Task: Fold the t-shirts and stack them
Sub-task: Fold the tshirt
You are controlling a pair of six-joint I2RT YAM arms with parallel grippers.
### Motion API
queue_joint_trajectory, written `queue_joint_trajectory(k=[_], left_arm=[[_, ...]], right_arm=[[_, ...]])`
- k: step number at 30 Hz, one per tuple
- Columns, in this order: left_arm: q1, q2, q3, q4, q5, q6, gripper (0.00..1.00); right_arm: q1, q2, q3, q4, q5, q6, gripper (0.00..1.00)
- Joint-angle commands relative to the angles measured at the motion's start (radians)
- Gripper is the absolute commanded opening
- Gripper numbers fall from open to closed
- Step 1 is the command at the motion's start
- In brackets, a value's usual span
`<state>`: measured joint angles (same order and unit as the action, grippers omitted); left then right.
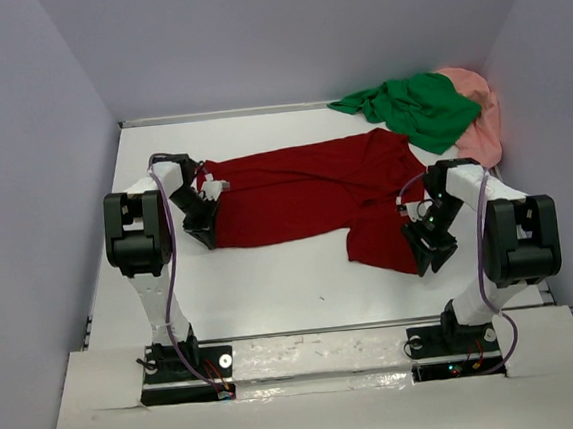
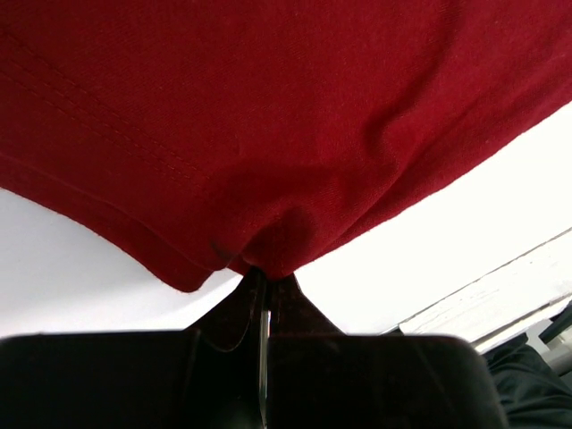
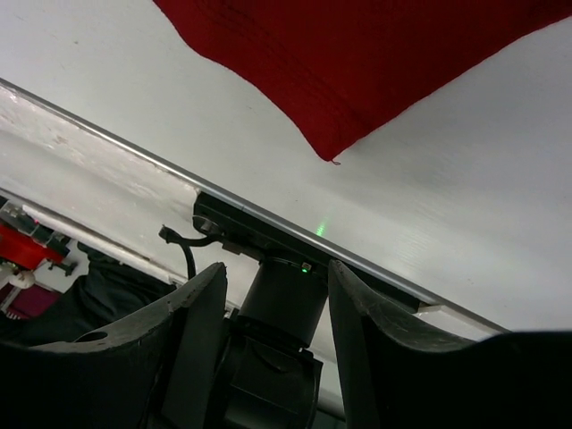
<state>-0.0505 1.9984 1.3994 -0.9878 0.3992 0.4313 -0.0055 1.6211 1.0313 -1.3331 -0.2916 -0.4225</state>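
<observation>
Left wrist: jaws tight on dark red t-shirt point(image 2: 286, 134); right wrist: jaws apart, empty.

pink shirt point(image 1: 481, 122) mostly buried under green shirt point(image 1: 418, 108); red shirt point(image 2: 268, 116) runs off the frame edges in both wrist views.

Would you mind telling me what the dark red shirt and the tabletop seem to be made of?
The dark red shirt looks like soft matte knit cloth, probably cotton: fine grain, stitched hem, folds. The tabletop looks like smooth white board, maybe laminate or paint; slight sheen.
</observation>
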Motion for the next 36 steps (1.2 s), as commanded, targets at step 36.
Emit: queue_joint_trajectory(k=[36], left_arm=[[-0.028, 0.02, 0.058, -0.052, 0.04, 0.04, 0.0]], right_arm=[[-0.004, -0.129, -0.096, 0.399, 0.054, -0.239, 0.51]])
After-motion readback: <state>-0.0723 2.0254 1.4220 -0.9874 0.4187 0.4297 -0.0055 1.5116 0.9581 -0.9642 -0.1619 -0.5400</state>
